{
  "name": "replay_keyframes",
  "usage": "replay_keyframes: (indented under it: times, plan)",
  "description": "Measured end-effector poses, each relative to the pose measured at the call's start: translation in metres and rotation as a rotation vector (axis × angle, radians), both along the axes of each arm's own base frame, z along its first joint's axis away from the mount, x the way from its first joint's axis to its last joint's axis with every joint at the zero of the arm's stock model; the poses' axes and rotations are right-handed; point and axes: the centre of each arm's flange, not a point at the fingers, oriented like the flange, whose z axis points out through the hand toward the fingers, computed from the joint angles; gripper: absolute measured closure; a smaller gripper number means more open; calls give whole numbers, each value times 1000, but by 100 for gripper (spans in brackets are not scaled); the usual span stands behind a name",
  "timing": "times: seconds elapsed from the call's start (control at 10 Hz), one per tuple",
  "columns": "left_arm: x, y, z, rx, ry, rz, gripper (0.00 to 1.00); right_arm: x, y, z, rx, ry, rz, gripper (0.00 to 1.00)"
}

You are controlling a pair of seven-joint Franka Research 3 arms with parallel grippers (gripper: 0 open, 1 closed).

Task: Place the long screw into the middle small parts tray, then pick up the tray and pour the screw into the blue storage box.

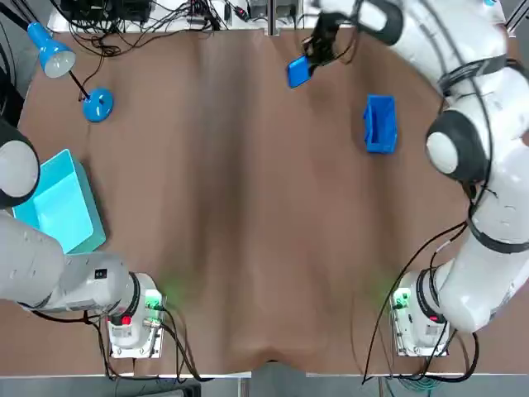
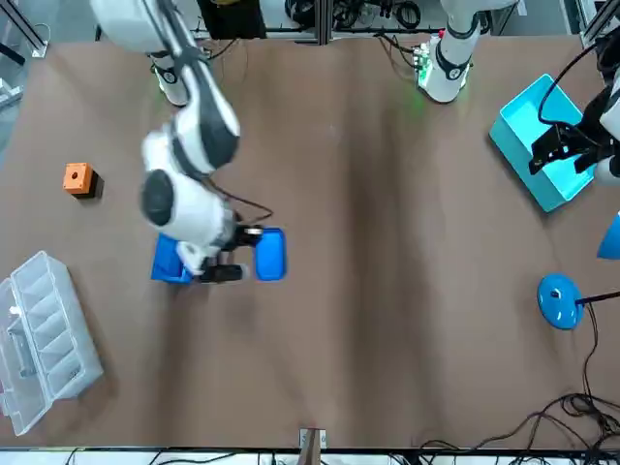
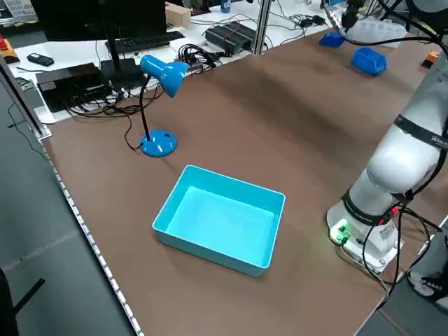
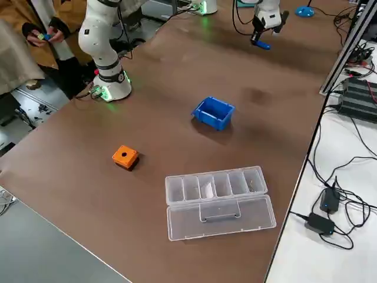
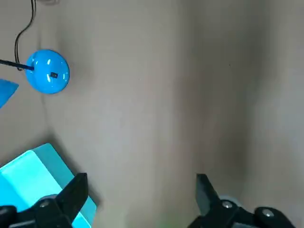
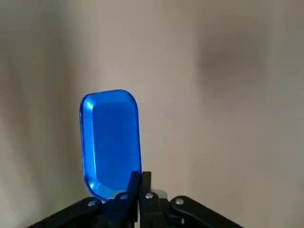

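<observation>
Where the room is busiest, a big brown table (image 1: pixel 248 215) takes up most of the space. White desks (image 4: pixel 330 171) piled with wires (image 4: pixel 344 206) stand around it, and a person (image 4: pixel 17 47) stands by one corner.

The right arm (image 1: pixel 488 207) reaches far across to 12 o'clock. The left arm (image 1: pixel 33 265) is curled up near 8 o'clock.

A light blue box (image 1: pixel 58 203) sits at 9 o'clock. The left gripper (image 5: pixel 140 183) hangs over it with its fingers spread wide and nothing between them.

A clear case (image 4: pixel 218 197) with little rooms inside lies out at the right edge, near 2 o'clock. A blue lamp (image 1: pixel 97 105) stands at 10 o'clock. A dark blue bin (image 1: pixel 380 124) sits on the table at 2 o'clock, closer in than the case.

The blue tray (image 6: pixel 111 140) is at 12 o'clock, near the far edge and apart from the bin. The right gripper (image 6: pixel 140 176) pinches the rim at one short end of it, fingers pressed tight. The tray is held up off the table, and no screw lies in it.

An orange block (image 2: pixel 78 178) sits alone near 3 o'clock.
</observation>
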Motion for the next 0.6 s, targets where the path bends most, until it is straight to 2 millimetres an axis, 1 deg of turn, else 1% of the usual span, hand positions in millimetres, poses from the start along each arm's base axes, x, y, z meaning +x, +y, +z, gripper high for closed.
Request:
replay_keyframes:
  times: [0.1,0.2,0.3,0.5,0.6]
  plan:
    - [2,8,-6,0,5,12,0,-6,34,-19,38,-19,-6,97]
    - [4,13,-15,0,10,18,0,-11,62,-34,56,-26,-3,97]
    - [6,12,-22,0,8,17,0,-15,82,-54,64,-33,4,97]
    - [3,9,-29,2,5,13,0,-23,107,-101,72,-33,-8,97]
    - [-2,8,-31,5,-6,13,0,-29,121,-116,105,-35,-70,97]
